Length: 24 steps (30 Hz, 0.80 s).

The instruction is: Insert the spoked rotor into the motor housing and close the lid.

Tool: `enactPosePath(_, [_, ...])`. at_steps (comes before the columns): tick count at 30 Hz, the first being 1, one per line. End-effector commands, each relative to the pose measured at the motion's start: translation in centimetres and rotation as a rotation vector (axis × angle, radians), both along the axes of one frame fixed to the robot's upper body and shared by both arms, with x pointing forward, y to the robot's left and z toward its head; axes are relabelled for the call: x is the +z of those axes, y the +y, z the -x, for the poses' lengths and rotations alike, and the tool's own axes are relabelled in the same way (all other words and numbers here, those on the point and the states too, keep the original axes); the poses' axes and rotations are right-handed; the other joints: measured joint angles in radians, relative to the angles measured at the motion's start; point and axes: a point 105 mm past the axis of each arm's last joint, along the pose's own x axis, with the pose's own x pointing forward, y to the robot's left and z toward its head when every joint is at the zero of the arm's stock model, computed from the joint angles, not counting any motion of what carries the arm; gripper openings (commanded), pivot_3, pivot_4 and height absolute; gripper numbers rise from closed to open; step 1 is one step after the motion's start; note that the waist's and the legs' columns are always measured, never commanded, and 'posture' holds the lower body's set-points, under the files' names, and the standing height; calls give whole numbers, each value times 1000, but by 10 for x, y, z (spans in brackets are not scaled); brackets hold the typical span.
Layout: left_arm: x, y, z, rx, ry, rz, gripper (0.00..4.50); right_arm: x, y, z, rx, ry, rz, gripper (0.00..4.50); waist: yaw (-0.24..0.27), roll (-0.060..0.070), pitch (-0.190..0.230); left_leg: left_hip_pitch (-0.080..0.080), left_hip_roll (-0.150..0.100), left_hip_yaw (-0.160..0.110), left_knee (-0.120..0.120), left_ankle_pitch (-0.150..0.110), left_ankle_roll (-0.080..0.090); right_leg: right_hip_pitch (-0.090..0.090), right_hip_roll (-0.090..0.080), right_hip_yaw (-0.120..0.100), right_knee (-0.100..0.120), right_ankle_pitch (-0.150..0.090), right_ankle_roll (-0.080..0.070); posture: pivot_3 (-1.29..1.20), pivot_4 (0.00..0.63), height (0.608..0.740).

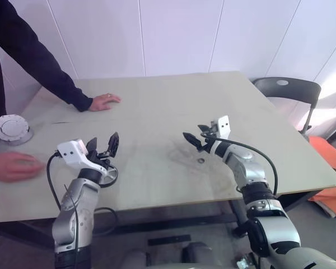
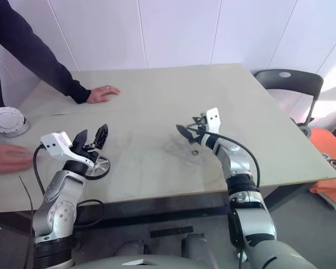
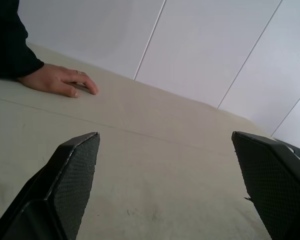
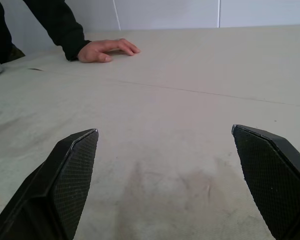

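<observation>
The small silver spoked rotor (image 2: 97, 166), a metal wheel with a dark rim, lies flat on the pale beige table (image 1: 173, 112) at the near left edge, directly under the left gripper (image 2: 93, 138), whose two black fingers stand wide apart and hold nothing. The right gripper (image 1: 195, 136) hovers over the middle of the table, its fingers likewise spread and empty. Far to the left sits a round grey ribbed disc (image 1: 12, 129), apparently the lid, resting on something low that may be the motor housing, though that cannot be made out. One of a person's hands (image 1: 12, 166) lies just near it, and another hand (image 1: 105, 101) rests flat further back on the table. The rotor looks rigid, fairly light and smooth, so it could slip in a loose pinch; being thin and flat on the surface, it probably wants a grip across the rim, or one finger through a spoke gap, with the wheel kept level for seating
</observation>
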Motion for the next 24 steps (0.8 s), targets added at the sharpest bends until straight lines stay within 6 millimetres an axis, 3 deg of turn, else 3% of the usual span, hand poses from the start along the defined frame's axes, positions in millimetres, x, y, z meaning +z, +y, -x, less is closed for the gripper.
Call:
enactPosePath(1, [13,-1,0,2,-51,-11,4500,17,5,-4,16,-54,-5,4492,0,0,0,0,0,0,0,0,0,0,0,0,0,0,0,0,0,740])
enactPosePath(24, [12,0,1,3,-48,-12,4500,17,5,-5,18,-58,7,4492,0,0,0,0,0,0,0,0,0,0,0,0,0,0,0,0,0,740])
